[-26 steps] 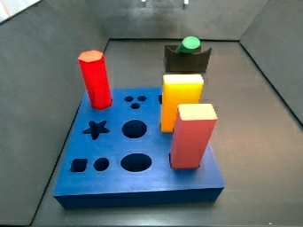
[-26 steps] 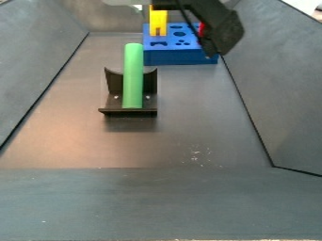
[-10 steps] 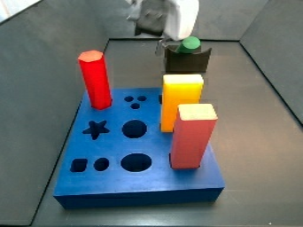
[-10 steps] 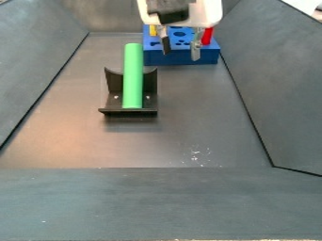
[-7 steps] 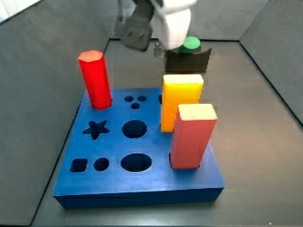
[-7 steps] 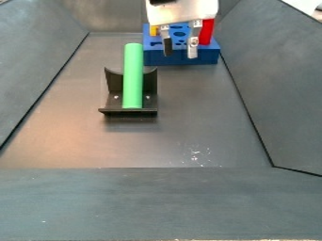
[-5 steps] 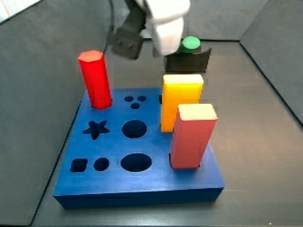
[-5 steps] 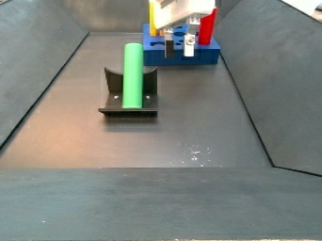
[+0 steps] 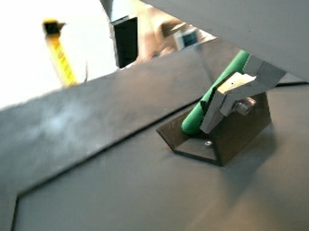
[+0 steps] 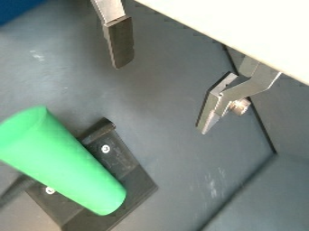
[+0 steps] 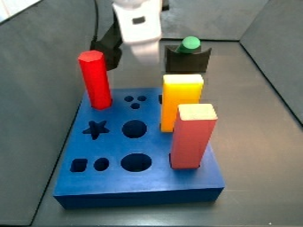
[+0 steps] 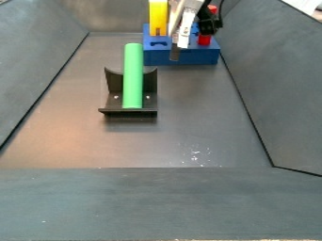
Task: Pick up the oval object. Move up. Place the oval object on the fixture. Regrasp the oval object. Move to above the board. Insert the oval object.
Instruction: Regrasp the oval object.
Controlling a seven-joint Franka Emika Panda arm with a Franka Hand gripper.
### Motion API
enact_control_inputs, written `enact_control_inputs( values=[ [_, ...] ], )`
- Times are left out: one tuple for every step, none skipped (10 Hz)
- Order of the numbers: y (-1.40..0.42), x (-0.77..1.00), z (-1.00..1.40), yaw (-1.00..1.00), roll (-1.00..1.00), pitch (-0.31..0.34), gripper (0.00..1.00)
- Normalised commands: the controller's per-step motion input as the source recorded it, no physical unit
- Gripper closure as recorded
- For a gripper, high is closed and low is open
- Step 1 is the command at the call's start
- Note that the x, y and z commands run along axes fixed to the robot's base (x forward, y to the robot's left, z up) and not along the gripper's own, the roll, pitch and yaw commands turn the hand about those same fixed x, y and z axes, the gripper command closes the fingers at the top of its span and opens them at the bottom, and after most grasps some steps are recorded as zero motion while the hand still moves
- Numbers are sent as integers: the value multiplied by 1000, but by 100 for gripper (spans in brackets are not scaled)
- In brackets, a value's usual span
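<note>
The oval object [image 12: 132,72], a thin green rod, leans upright against the notched back of the black fixture [image 12: 127,102]; in a side view only its rounded end [image 11: 190,43] shows above the fixture [image 11: 187,61]. My gripper [image 10: 167,75] is open with nothing between its fingers [image 10: 117,42], and it hangs beside the rod [image 10: 68,171] without touching it. In a side view the gripper [image 11: 134,51] hovers between the fixture and the blue board [image 11: 130,151]. In a wrist view one finger [image 9: 225,102] stands in front of the rod [image 9: 212,96].
On the board stand a red hexagonal peg [image 11: 94,78], a yellow block [image 11: 182,97] and a salmon block [image 11: 193,133]. Star, round and other holes lie open in its top. Sloped grey walls enclose the floor [image 12: 151,151].
The gripper has turned and come down near the board's far edge. The green rod has stayed on the fixture.
</note>
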Motion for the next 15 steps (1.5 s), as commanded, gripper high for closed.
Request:
enact_control_inputs(
  values=[
    [-7, 24, -25, -425, 477, 685, 0],
    [-7, 52, -16, -133, 322, 709, 0],
    [-18, 52, -24, 51, 261, 688, 0],
    [-43, 63, -4, 240, 203, 637, 0],
    [-47, 68, 1, 309, 177, 592, 0],
    [-37, 73, -10, 412, 142, 450, 0],
    [-38, 67, -11, 455, 122, 333, 0],
    [-40, 58, -5, 457, 103, 189, 0],
    [-39, 57, -4, 440, 91, 123, 0],
    [-37, 55, -3, 384, 70, 18, 0],
    [-36, 51, -12, 340, 68, -42, 0],
    [-39, 46, -12, 265, 66, -100, 0],
    [-39, 40, -10, 227, 65, -112, 0],
    [-19, 1000, -5, 96, 70, -147, 0],
    [-17, 1000, -8, 63, 71, -141, 0]
  ],
)
